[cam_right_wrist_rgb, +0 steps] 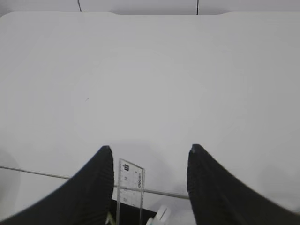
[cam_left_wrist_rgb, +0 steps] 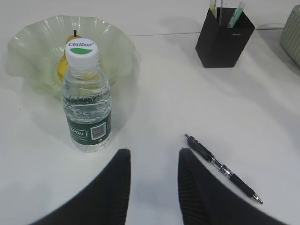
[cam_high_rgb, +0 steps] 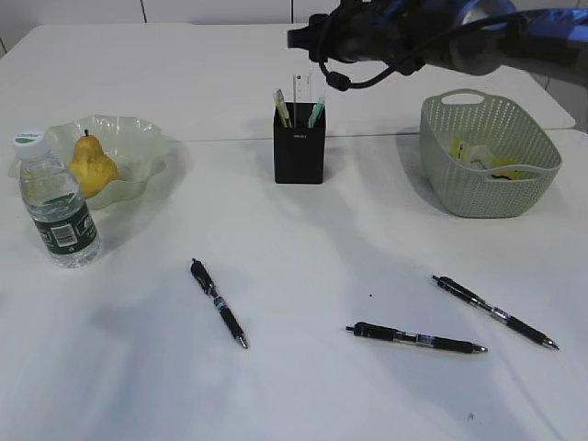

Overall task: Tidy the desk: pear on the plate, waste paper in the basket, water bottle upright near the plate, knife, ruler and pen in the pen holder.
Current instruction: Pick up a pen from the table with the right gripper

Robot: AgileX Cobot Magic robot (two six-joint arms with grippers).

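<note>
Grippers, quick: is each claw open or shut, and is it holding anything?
Left gripper: open, holding nothing, above the desk.
Right gripper: open, holding nothing, above the ruler standing in the pen holder.

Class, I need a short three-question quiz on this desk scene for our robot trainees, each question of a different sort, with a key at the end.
1. True or false: the pear already lies on the plate.
2. How many pens lie loose on the desk?
3. Multiple choice: the right pincer is
A. shut on a pen
B. open above the pen holder, the ruler standing between its fingers
C. inside the basket

Key:
1. True.
2. Three: left pen, middle pen, right pen.
3. B.
</note>
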